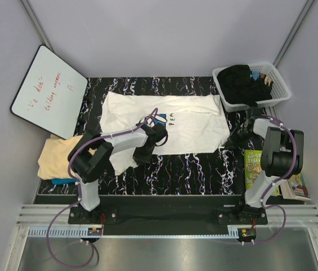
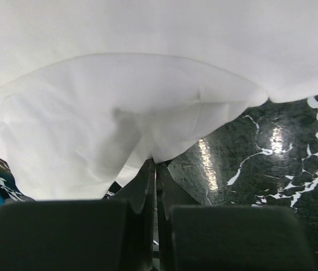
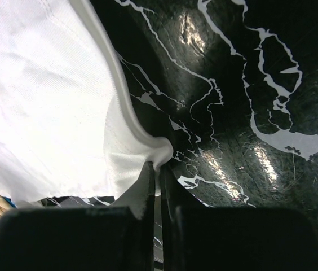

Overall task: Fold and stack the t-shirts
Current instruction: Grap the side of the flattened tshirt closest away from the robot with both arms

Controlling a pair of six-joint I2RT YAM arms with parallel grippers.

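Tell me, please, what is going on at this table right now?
Two robot arms are working on the white t-shirt, which lies spread on the black marbled table. The left claw is shut on a bunched fold of it, and the right claw pinches its hemmed edge. A peach shirt lies on a teal one at the table's left edge; a white basket of dark clothes sits far right.

pale grey walls [image 1: 164,34] close in the space on three sides, with thin metal strips [image 1: 35,22] running up the back corners. a black marble-patterned counter [image 1: 204,169] with white veins catches bright glints of light [image 3: 193,25]. a white whiteboard with red writing [image 1: 49,90] leans at its left. a white slatted plastic basket [image 1: 280,90] sits at the back right. a ribbed aluminium rail [image 1: 164,230] edges the near side.
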